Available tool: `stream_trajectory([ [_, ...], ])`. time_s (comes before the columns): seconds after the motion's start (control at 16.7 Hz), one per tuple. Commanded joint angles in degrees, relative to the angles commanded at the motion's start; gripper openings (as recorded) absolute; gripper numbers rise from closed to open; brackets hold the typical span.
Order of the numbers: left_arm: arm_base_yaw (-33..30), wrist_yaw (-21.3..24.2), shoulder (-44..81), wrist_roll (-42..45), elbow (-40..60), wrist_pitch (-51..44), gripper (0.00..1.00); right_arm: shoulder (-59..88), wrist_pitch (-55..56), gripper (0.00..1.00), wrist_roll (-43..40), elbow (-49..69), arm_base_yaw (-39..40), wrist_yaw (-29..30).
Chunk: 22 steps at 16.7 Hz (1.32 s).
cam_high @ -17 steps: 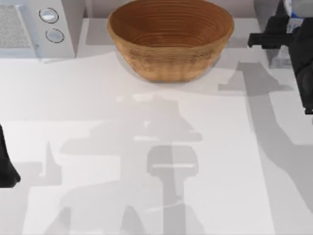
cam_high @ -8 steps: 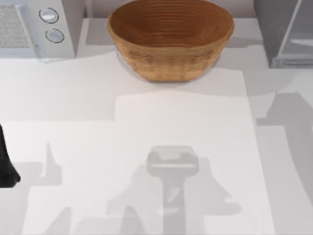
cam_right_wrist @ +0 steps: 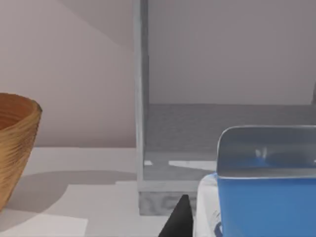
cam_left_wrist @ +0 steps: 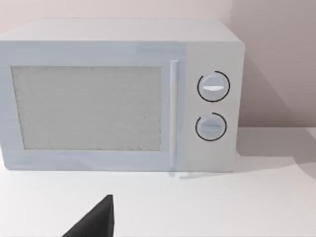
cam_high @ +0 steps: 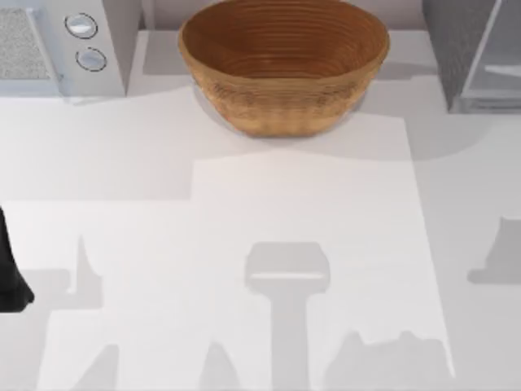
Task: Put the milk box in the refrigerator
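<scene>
The milk box looked like a light, stiffish carton, probably easy to dent, so I'd pinch it across the flat white sides below the blue top. In the right wrist view it sat right up against that arm's jaws, in front of the open fridge, not inside yet. Couldn't tell if the jaws were pinching it. Left arm sat parked at the counter's left edge, near the microwave.
</scene>
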Motion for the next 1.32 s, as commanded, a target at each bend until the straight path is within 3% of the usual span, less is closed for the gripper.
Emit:
stream_trajectory([
  [0.36,0.0,0.0,0.0,0.0,0.0,0.0,1.0,-15.0,-9.0,0.0,-0.1,-6.2,-3.3,-3.5],
  [0.78,0.0,0.0,0.0,0.0,0.0,0.0,1.0,-15.4,-9.3,0.0,0.0,-6.3,-3.2,-3.6],
  [1.02,0.0,0.0,0.0,0.0,0.0,0.0,1.0,-10.0,-4.5,0.0,-0.6,-2.1,-4.3,-4.2],
  [1.32,0.0,0.0,0.0,0.0,0.0,0.0,1.0,9.8,6.7,0.0,-0.7,6.9,-6.9,-6.6],
])
